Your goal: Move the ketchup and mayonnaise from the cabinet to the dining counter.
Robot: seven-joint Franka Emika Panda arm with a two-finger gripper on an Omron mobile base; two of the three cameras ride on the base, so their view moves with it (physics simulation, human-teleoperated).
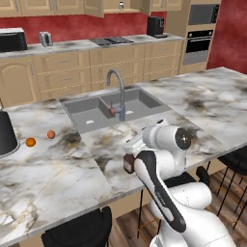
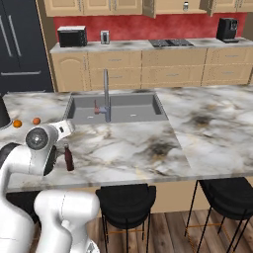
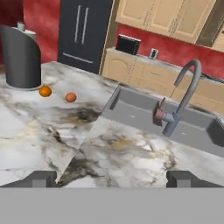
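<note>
Standing upright on the counter (image 2: 148, 148), the ketchup (image 2: 68, 158) is near the sink (image 2: 116, 108), beside the spread, empty gripper (image 3: 112, 177), while the mayonnaise (image 2: 186, 6) sits in the open cabinet (image 2: 175, 6).

Left base view: behind arm, looks forward-down across desk (image 1: 48, 164) toward sink (image 1: 103, 110) and far cabinets. Right base view: same desk, squarer, sink (image 2: 116, 108) ahead. Both share sink, faucet (image 1: 117, 91), orange, smaller pinkish round item. Hand view: low, close over desk beyond fingers (image 3: 41, 178), facing faucet (image 3: 183, 98), sink.
</note>
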